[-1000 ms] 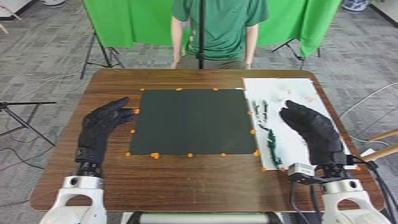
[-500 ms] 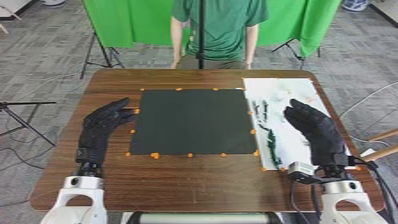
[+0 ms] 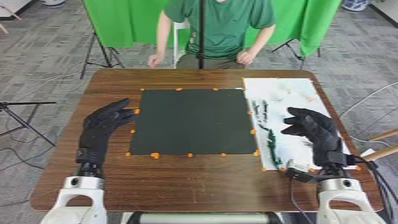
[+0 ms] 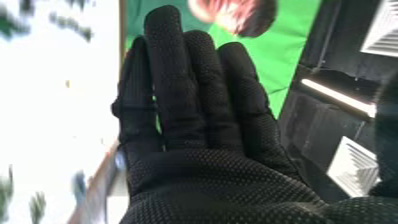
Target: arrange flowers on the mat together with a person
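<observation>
A: Quick rundown, what's hidden?

B: Head view: right hand (image 3: 309, 122) is over the white sheet (image 3: 291, 152), hiding part of it plus whatever's under the palm. It's not touching. Both arms are cut off at the bottom edge.

A: And the flowers (image 3: 271, 142)?

B: Dark-green stems, OK to see. Pale bits nr the sheet's far end are v. faint, can't separate them. Wrist view's worse: the sheet's washed out, green bits on it blurred, some cut by the frame. Part of the thumb (image 4: 387, 145) is cut off too.

A: Fingers?

B: Right hand's fingers (image 4: 169, 65) are straight & close together, side by side, w/ slim gaps, clamped on nothing. Left hand (image 3: 105, 120) is relaxed, fingers extended, its thumb a bit apart from them.

A: Where are the flowers vs. the fingers?

B: Stems lie just beside the right fingers, on the mat side, roughly lengthwise along the sheet. Faint pale bits sit beyond the fingertips, twd the worktop's (image 3: 195, 192) far edge. All well apart from the left hand.

A: Mat (image 3: 194, 122)?

B: Dark, flat, btwn the 2 hands, orange bits (image 3: 155, 156) round it. Left fingertips are nr its left edge.
</observation>
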You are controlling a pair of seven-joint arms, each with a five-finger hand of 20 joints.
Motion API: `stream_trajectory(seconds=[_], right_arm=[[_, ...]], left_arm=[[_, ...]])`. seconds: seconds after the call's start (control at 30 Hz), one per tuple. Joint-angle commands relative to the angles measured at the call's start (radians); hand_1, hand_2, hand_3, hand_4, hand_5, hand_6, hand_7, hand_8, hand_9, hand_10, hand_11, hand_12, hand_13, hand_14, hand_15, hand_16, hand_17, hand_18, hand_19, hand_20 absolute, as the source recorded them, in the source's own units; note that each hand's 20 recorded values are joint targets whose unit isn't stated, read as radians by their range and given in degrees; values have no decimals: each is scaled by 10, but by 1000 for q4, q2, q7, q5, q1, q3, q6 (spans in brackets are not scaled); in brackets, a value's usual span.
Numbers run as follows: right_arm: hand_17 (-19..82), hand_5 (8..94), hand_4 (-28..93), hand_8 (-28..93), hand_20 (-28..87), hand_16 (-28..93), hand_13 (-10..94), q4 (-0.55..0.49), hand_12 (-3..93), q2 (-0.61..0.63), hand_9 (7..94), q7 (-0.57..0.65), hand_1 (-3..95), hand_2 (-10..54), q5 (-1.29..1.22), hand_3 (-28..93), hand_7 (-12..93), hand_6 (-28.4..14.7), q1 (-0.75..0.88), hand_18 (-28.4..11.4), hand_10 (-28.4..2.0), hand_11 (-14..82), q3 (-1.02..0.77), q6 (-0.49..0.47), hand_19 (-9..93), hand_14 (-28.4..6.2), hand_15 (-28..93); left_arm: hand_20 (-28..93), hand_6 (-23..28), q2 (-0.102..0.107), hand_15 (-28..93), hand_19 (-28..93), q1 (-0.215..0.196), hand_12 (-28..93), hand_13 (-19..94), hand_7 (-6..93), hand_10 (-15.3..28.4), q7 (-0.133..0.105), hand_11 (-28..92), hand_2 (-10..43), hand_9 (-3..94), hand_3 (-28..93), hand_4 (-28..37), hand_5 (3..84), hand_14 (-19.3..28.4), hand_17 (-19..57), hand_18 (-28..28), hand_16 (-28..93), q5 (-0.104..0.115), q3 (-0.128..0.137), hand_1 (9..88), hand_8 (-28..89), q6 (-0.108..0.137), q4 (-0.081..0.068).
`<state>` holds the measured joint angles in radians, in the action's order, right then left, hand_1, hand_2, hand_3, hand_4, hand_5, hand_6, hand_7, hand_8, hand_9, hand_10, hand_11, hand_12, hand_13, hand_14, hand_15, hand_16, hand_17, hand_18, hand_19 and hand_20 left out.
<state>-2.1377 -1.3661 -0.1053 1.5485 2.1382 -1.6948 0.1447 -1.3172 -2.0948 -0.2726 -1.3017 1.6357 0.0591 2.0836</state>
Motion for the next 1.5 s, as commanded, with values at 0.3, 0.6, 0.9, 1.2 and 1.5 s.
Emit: stream_trajectory(seconds=[0.3,0.6,0.9,1.2,1.5], right_arm=[[323,612,-278,-45,581,356,698,-102,340,84,712,458,284,-95,923,617,280,-61,16,-262,-166,350,49,-64,775,-116,699],[322,615,-277,-37,581,385,687,-93,353,143,707,507,284,-95,951,609,275,-67,17,-266,-166,357,68,-116,779,-122,709],[252,567,-147,-48,446,278,610,-50,261,90,634,222,168,-94,375,627,171,-67,6,-236,-199,187,83,360,533,-175,388],[207,483,-154,-70,290,257,413,-22,196,42,501,-145,98,7,-533,698,113,-51,-22,-178,-178,61,47,191,165,-168,117],[181,418,-179,-88,242,122,299,38,128,42,430,-252,53,15,-582,758,90,-25,-56,-149,-157,43,47,60,9,-122,68]], left_arm=[[158,25,12,240,320,-15,159,491,140,145,23,192,-32,532,648,-165,500,191,193,176,-12,1,6,280,-54,-7,0],[160,26,14,238,319,-28,159,488,139,144,29,192,-31,530,646,-164,499,191,192,176,-12,2,18,280,-53,-5,7],[161,26,7,237,320,-37,159,487,136,145,35,191,-33,529,648,-164,499,190,191,176,-11,4,23,279,-52,-9,9],[160,27,0,236,319,-28,159,487,136,145,41,190,-32,529,645,-163,499,190,189,176,-11,1,22,280,-52,-21,5],[160,26,6,236,319,-20,159,486,137,144,35,191,-32,528,647,-161,498,191,189,175,-11,2,16,279,-52,-16,2]])
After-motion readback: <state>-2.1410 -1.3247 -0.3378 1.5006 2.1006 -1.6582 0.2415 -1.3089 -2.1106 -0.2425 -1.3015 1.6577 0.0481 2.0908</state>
